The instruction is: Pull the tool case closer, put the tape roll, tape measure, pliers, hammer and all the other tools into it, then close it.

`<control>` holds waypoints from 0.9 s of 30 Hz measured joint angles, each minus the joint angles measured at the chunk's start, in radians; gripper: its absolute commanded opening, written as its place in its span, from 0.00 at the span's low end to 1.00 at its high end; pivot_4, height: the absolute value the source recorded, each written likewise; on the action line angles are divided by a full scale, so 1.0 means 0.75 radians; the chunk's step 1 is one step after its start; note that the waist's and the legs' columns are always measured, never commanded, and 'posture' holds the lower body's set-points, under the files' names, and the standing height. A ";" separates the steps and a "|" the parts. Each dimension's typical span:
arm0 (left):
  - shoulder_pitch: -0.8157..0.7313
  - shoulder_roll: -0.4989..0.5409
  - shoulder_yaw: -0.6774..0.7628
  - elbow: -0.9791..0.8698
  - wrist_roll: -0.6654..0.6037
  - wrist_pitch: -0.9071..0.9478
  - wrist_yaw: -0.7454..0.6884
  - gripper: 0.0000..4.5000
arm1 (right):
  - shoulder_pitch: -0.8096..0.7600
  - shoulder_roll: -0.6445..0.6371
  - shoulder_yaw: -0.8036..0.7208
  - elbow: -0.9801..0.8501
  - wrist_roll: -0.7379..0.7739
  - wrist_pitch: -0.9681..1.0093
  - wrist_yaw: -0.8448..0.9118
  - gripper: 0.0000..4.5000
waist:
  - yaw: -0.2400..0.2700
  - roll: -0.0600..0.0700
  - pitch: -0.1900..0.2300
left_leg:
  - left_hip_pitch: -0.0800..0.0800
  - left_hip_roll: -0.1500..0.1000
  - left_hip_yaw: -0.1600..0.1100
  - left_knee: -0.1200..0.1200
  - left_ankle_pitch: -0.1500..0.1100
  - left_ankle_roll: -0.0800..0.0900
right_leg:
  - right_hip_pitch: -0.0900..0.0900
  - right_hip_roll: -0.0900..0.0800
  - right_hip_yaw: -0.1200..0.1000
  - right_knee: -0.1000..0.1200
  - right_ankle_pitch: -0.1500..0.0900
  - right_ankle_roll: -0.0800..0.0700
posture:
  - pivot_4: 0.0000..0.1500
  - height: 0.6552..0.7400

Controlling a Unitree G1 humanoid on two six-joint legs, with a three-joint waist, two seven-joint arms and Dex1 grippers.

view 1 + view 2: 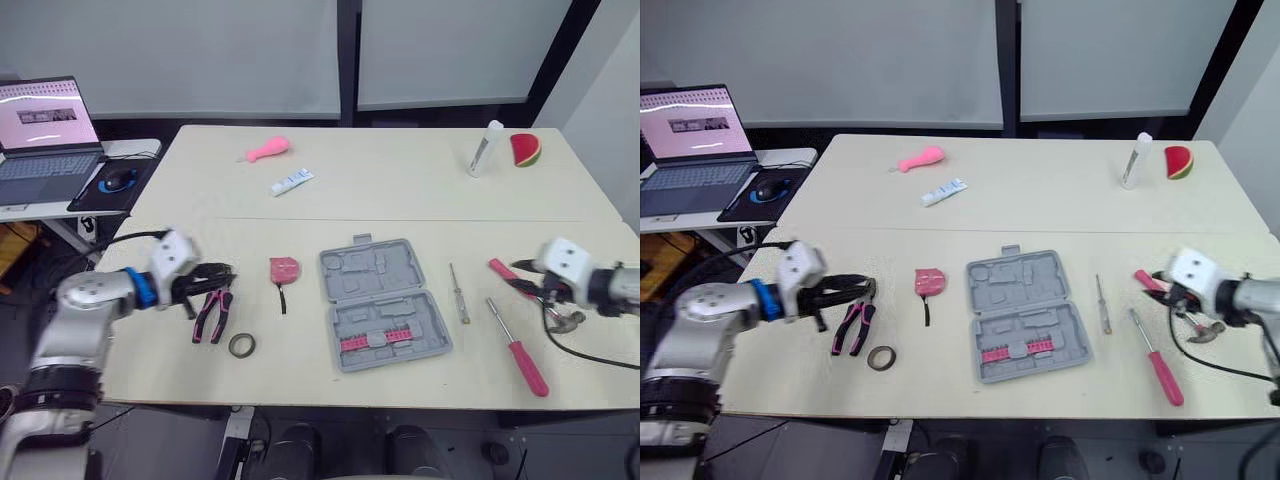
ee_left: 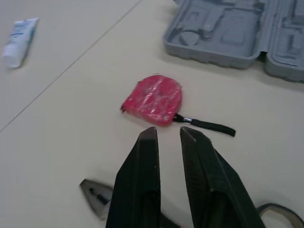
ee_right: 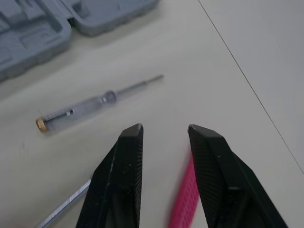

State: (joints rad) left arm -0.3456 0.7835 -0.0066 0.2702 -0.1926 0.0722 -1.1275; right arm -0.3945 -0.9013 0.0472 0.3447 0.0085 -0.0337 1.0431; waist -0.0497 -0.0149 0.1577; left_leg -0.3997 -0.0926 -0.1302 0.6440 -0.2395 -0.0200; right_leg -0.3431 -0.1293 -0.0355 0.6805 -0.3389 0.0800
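Black left claw [image 2: 168,133] narrowly parted over pliers [image 1: 212,316], empty, right claw [image 3: 164,129] wider apart above pink hammer handle [image 3: 185,199], empty

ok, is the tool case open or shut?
Open. The tool case lies spread flat on the table, both moulded halves facing up, slots mostly empty.

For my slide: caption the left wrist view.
Left gripper, fingers slightly apart, points at the pink tape measure, open tool case beyond.
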 measured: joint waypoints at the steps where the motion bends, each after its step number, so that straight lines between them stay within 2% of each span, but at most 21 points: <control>1: -0.001 -0.012 -0.030 -0.014 0.016 -0.009 -0.003 0.00 | -0.024 0.020 0.031 0.002 -0.021 -0.003 0.000 0.18 | 0.000 0.000 0.000 | 0.000 0.000 0.000 0.000 0.000 0.000 | 0.000 0.000 0.000 0.000 0.000 0.000 | 1.00 1.00; 7: 0.000 -0.097 -0.203 -0.049 0.114 -0.062 -0.026 0.00 | -0.149 0.122 0.194 0.090 -0.151 -0.031 0.002 0.00 | 0.003 0.000 0.000 | 0.000 0.000 0.000 0.000 0.000 0.000 | 0.000 0.000 -0.001 0.000 0.000 0.000 | 1.00 1.00; 12: -0.028 -0.198 -0.287 -0.038 0.169 -0.079 -0.003 0.00 | -0.237 0.195 0.289 0.221 -0.249 -0.096 -0.023 0.00 | 0.003 0.000 0.000 | 0.000 0.000 0.000 0.000 0.000 -0.001 | 0.000 0.000 -0.001 0.000 0.000 0.000 | 1.00 1.00; 22: -0.139 -0.382 -0.404 0.234 0.323 -0.200 0.113 0.00 | -0.394 0.323 0.420 0.504 -0.415 -0.258 -0.099 0.00 | -0.004 0.000 0.000 | 0.000 0.000 -0.001 0.001 0.001 -0.001 | 0.000 0.000 -0.002 0.000 0.000 0.000 | 1.00 1.00; 27: -0.186 -0.438 -0.414 0.312 0.369 -0.233 0.154 0.00 | -0.408 0.345 0.440 0.531 -0.433 -0.290 -0.104 0.00 | -0.006 0.000 0.000 | 0.000 0.000 -0.001 0.001 0.001 -0.001 | 0.000 0.000 -0.002 0.001 0.000 0.000 | 1.00 1.00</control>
State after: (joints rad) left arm -0.4853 0.4548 -0.3172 0.5043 0.0845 -0.1028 -1.0117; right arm -0.7002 -0.6422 0.3774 0.7431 -0.3164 -0.2512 0.9649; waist -0.0544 -0.0150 0.1576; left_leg -0.3994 -0.0926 -0.1309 0.6448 -0.2390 -0.0209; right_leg -0.3429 -0.1290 -0.0368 0.6809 -0.3388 0.0799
